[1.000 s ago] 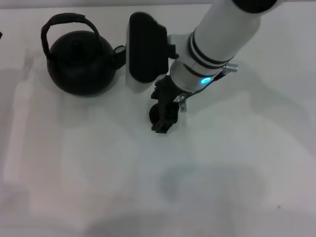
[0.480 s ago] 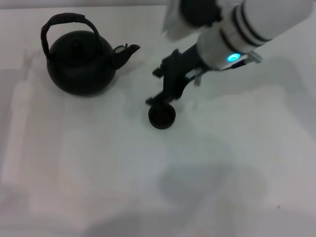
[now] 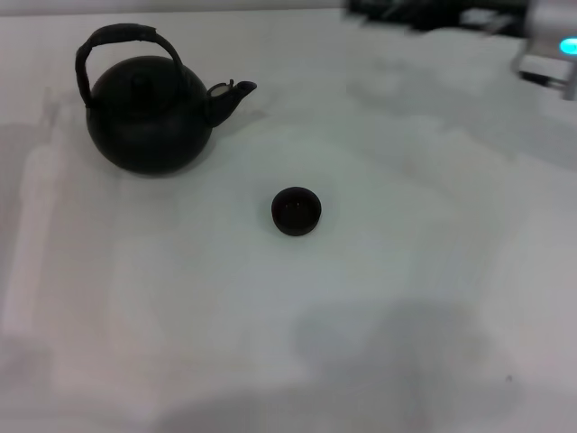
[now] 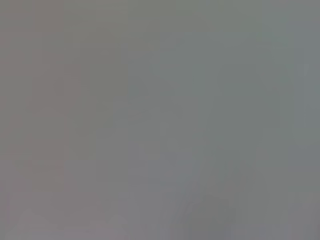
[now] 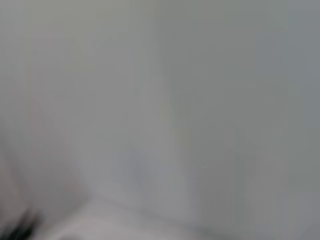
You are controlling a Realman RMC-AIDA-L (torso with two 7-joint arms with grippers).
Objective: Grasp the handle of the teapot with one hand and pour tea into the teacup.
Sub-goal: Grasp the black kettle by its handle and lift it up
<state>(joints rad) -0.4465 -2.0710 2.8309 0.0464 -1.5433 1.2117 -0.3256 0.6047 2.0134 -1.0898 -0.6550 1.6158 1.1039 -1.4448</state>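
The round matte-black teapot (image 3: pixel 149 113) stands upright at the far left of the white table (image 3: pixel 406 289), its spout (image 3: pixel 233 94) pointing right. Its arched handle (image 3: pixel 126 32) stands free above the lid. The small dark teacup (image 3: pixel 296 210) sits upright on the table, near the middle, right of and nearer than the pot. My right arm (image 3: pixel 554 50), with a blue light, is at the far right corner, and its gripper (image 3: pixel 424 13) is a dark blur at the far edge, away from both things. My left arm is out of view. The left wrist view shows only blank grey; the right also shows a dark blur and a pale edge at the bottom.
Only the white table shows around the pot and the cup. A faint shadow lies on the near part of the table.
My right gripper has let go of the teacup, left it standing on the table, and pulled up and away to the far right corner. The teapot has not moved.
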